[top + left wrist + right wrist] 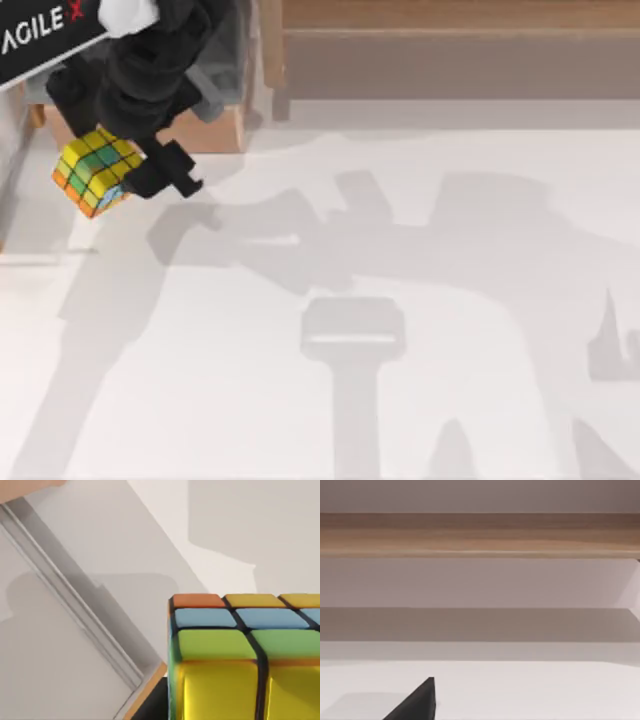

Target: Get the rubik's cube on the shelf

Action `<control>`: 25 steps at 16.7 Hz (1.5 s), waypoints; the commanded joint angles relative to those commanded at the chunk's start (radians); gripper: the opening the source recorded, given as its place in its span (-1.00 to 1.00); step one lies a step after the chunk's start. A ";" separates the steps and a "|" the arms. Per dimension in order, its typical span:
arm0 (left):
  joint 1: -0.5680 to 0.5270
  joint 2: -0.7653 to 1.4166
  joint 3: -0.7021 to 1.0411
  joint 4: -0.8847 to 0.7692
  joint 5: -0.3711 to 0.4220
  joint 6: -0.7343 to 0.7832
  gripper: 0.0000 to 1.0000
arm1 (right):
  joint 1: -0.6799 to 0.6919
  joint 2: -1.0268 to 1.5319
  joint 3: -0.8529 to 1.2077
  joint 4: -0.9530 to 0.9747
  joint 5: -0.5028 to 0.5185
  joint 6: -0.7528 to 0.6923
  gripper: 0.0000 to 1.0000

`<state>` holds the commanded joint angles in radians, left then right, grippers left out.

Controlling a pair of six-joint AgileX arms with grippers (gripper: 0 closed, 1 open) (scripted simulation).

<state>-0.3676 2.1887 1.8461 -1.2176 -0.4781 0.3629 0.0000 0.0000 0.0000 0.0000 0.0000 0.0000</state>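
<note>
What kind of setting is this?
Likely a simulated tabletop workcell: plain white table, wooden shelf along the back, left gripper holding a rubik's cube near the top view's left.

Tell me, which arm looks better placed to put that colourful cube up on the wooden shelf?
The left arm, I'd say. Its left gripper already holds the rubik's cube at the top view's left, near the back. The shelf runs along the back toward the right. The right gripper holds nothing.
</note>
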 joint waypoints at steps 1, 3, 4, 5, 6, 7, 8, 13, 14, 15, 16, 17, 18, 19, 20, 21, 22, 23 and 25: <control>-0.035 0.020 -0.028 0.045 -0.026 -0.004 -1.00 | 0.000 0.000 0.000 0.000 0.000 0.000 1.00; -0.106 0.042 -0.070 0.150 -0.067 -0.015 -1.00 | 0.000 0.000 0.000 0.000 0.000 0.000 1.00; -0.142 0.042 -0.087 0.208 -0.080 -0.022 -1.00 | 0.000 0.000 0.000 0.000 0.000 0.000 1.00; -0.176 0.033 -0.102 0.267 -0.086 -0.032 -1.00 | 0.000 0.000 0.000 0.000 0.000 0.000 1.00; -0.209 0.018 -0.117 0.324 -0.089 -0.043 -1.00 | 0.000 0.000 0.000 0.000 0.000 0.000 1.00; -0.239 -0.005 -0.132 0.380 -0.090 -0.057 -1.00 | 0.000 0.000 0.000 0.000 0.000 0.000 1.00; -0.268 -0.032 -0.143 0.432 -0.090 -0.071 -1.00 | 0.000 0.000 0.000 0.000 0.000 0.000 1.00; -0.415 -0.109 -0.169 0.694 -0.106 -0.136 -1.00 | 0.000 0.000 0.000 0.000 0.000 0.000 1.00; -0.436 -0.108 -0.181 0.754 -0.115 -0.146 -1.00 | 0.000 0.000 0.000 0.000 0.000 0.000 1.00; -0.454 -0.105 -0.195 0.817 -0.124 -0.154 -1.00 | 0.000 0.000 0.000 0.000 0.000 0.000 1.00; -0.470 -0.102 -0.210 0.886 -0.136 -0.161 -1.00 | 0.000 0.000 0.000 0.000 0.000 0.000 1.00; -0.485 -0.096 -0.224 0.961 -0.147 -0.168 -1.00 | 0.000 0.000 0.000 0.000 0.000 0.000 1.00; -0.500 -0.089 -0.237 1.041 -0.160 -0.173 -1.00 | 0.000 0.000 0.000 0.000 0.000 0.000 1.00; -0.514 -0.081 -0.247 1.133 -0.172 -0.179 -1.00 | 0.000 0.000 0.000 0.000 0.000 0.000 1.00; -0.527 -0.073 -0.257 1.229 -0.185 -0.185 -1.00 | 0.000 0.000 0.000 0.000 0.000 0.000 1.00; -0.535 -0.066 -0.268 1.335 -0.197 -0.192 -1.00 | 0.000 0.000 0.000 0.000 0.000 0.000 1.00; -0.542 -0.060 -0.278 1.443 -0.209 -0.200 -1.00 | 0.000 0.000 0.000 0.000 0.000 0.000 1.00; -0.543 -0.050 -0.287 1.557 -0.219 -0.208 -1.00 | 0.000 0.000 0.000 0.000 0.000 0.000 1.00; -0.539 -0.021 -0.300 1.773 -0.241 -0.221 -1.00 | 0.000 0.000 0.000 0.000 0.000 0.000 1.00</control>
<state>-0.9068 2.1673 1.5462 0.5552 -0.7187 0.1416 0.0000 0.0000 0.0000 0.0000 0.0000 0.0000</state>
